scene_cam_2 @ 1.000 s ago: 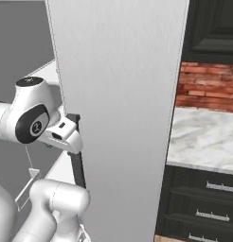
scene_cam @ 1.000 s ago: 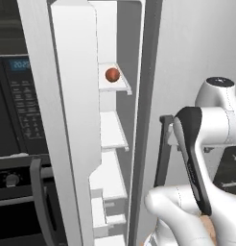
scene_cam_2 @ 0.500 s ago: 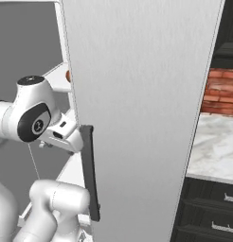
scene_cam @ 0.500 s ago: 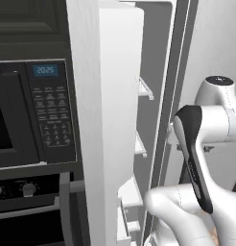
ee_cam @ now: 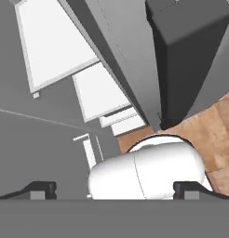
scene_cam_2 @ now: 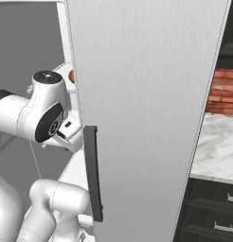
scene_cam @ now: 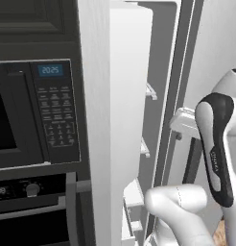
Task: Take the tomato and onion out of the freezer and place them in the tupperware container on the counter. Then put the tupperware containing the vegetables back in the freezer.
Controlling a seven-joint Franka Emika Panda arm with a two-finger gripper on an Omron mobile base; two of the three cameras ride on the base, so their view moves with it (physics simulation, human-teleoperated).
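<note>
Both base views have swung round since a moment ago, so the freezer [scene_cam: 124,120] door now stands almost edge-on in the middle of the left base view, with more of the black built-in microwave [scene_cam: 53,110] and its keypad showing at left. A sliver of a round reddish thing [scene_cam_2: 71,75] peeks out past the door's left edge in the upper left of the right base view; whether it is the tomato or the onion I cannot tell from so little of it. Small white shelves show inside the freezer, right of center in the left base view. From the right base view the door's plain grey outer face fills the middle, and its long dark handle [scene_cam_2: 92,172] runs down the lower left of it. The robot's white hand sits just beside that handle, though I cannot tell whether they touch. At the bottom of the hand view the gripper [ee_cam: 115,189] has its jaws spread wide with nothing pinched between them; beyond them lie white shelves [ee_cam: 56,46] at upper left and the wooden floor [ee_cam: 214,135] at right. Far right in the right base view lies the marble counter [scene_cam_2: 218,151], with the red brick wall [scene_cam_2: 225,92] behind it and dark drawers [scene_cam_2: 213,212] below.
</note>
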